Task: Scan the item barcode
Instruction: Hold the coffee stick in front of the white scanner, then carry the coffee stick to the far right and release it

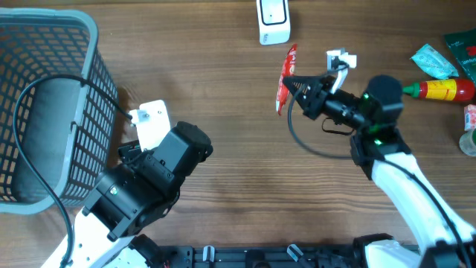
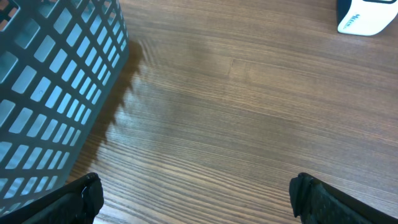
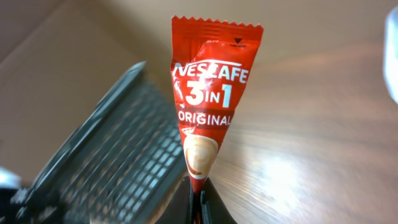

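Note:
A red Nescafe 3-in-1 sachet (image 1: 285,77) is pinched around its middle in my right gripper (image 1: 295,83), which is shut on it. In the right wrist view the sachet (image 3: 208,106) stands upright above the closed fingertips of the right gripper (image 3: 199,194), printed front facing the camera; no barcode shows. The white scanner (image 1: 273,20) stands at the table's far edge, just beyond the sachet. My left gripper (image 2: 198,193) hovers open over bare wood beside the basket, nothing between its fingers, with the scanner (image 2: 367,15) far off at the top right.
A grey mesh basket (image 1: 44,112) fills the left side, close to the left arm (image 1: 149,175). At the right edge lie a green packet (image 1: 435,61) and a red and yellow sauce bottle (image 1: 446,90). A black cable loops under the right arm.

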Robot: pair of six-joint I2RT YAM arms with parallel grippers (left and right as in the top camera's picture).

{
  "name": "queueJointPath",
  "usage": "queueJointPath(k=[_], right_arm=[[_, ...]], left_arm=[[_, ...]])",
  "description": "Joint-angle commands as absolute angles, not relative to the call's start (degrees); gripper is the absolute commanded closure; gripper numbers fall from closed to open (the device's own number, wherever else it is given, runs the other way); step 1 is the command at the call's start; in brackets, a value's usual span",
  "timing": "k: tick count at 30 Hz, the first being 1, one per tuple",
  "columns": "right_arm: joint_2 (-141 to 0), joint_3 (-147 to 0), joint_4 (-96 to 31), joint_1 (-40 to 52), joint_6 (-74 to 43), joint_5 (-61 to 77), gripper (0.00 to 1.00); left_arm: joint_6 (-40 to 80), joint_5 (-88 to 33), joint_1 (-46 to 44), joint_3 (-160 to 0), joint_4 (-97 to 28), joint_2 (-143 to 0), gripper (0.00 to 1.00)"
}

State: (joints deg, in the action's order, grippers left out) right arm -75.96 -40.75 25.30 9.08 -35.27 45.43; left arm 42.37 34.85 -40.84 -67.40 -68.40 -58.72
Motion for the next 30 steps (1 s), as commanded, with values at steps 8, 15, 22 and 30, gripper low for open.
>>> queueJointPath(k=[8,15,22,30], right_arm=[[-103.37,-62.59,19.86,9.15,-39.86,36.47,0.95],[-118.26,-82.56,11.25,9.17,-37.91,29.08,0.95],[-128.79,-92.60,11.05,10.02,-40.77,29.06,0.95],[-132.77,-93.82,13.23,11.86,-41.93,28.84,0.95]], left_arm=[[43.11,35.42,-40.99,-67.44,-68.40,-58.87,0.00],[43.11,35.42,-40.99,-67.44,-68.40,-58.87,0.00],[43.11,35.42,-40.99,-67.44,-68.40,-58.87,0.00],[43.11,35.42,-40.99,-67.46,-68.40,-58.87,0.00]])
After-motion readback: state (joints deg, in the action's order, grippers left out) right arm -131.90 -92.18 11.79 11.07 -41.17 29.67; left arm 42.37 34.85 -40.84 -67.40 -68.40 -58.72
